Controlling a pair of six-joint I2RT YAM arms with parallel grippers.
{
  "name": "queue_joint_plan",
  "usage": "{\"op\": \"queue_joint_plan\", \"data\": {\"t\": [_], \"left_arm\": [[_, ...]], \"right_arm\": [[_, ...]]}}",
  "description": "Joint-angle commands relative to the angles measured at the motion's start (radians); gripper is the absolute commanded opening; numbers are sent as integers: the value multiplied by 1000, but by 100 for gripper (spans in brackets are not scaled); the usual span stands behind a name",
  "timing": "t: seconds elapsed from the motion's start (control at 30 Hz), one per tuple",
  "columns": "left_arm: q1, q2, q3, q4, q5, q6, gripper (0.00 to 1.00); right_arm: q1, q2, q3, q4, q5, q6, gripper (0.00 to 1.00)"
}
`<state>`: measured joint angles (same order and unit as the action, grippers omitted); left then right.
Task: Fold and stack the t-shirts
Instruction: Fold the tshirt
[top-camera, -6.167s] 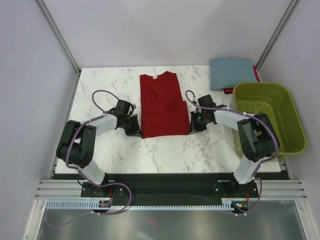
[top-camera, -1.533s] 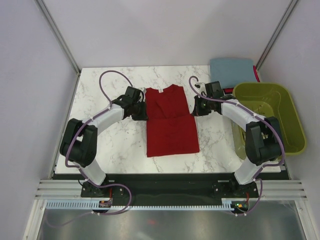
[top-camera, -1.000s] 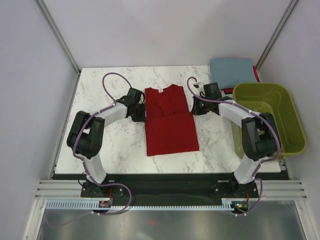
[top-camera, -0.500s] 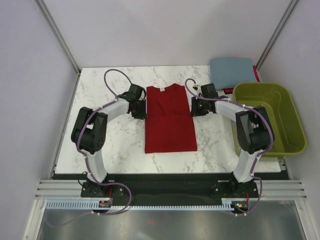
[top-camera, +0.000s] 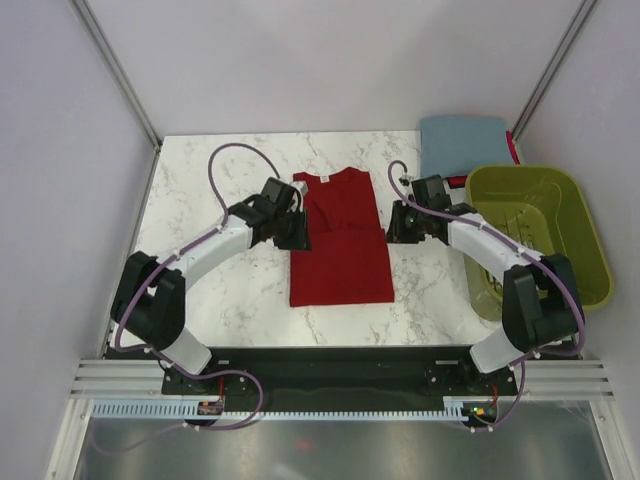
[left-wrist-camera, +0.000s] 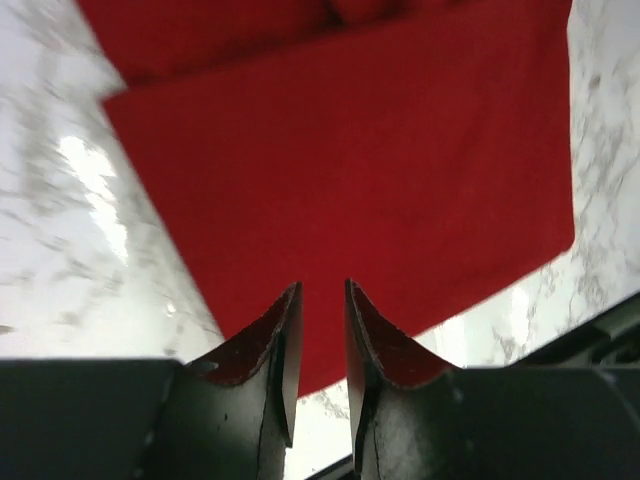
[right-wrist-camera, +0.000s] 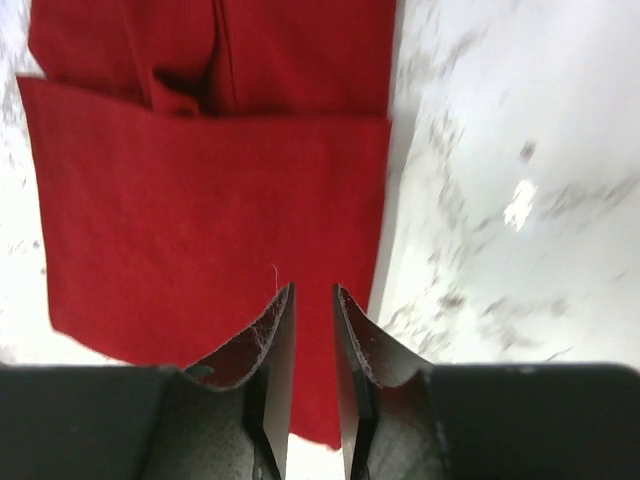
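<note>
The dark red t-shirt (top-camera: 340, 240) lies on the table (top-camera: 200, 180), long side running near to far, left gripper (top-camera: 297, 228) at its left edge, right gripper (top-camera: 398, 222) at its right, both a little open, holding nothing

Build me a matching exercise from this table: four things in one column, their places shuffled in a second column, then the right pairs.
Things
1. red t-shirt
2. blue-grey t-shirt
3. green basket
4. left gripper

Places
A. folded at the table's far right corner
B. at the table's right edge, outside the right arm
C. mid-table, between the two arms
D. at the red t-shirt's left edge, jaws slightly apart and empty

Pairs: 1-C, 2-A, 3-B, 4-D
</note>
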<state>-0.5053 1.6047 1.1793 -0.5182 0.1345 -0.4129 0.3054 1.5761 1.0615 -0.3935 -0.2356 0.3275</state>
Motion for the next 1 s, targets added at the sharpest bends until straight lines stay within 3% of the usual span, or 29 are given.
{"op": "queue_joint_plan", "data": {"t": [0.0, 0.37, 0.5, 0.6, 0.8, 0.97], "left_arm": [[-51, -37, -145, 55, 143, -69, 30], [-148, -141, -448, 184, 89, -171, 28], [-156, -202, -457, 166, 102, -152, 34], [-153, -262, -408, 84, 82, -136, 44], [-144, -438, -454, 47, 11, -182, 52], [-49, -545, -619, 171, 152, -305, 53]], "right_arm": [[20, -54, -96, -25, -24, 117, 28], [97, -188, -403, 41, 62, 211, 28], [97, -232, -414, 16, 65, 226, 31], [97, -272, -379, -34, 68, 249, 35], [101, -373, -434, -62, 108, 436, 41], [126, -454, -501, -21, 134, 626, 44]]}}
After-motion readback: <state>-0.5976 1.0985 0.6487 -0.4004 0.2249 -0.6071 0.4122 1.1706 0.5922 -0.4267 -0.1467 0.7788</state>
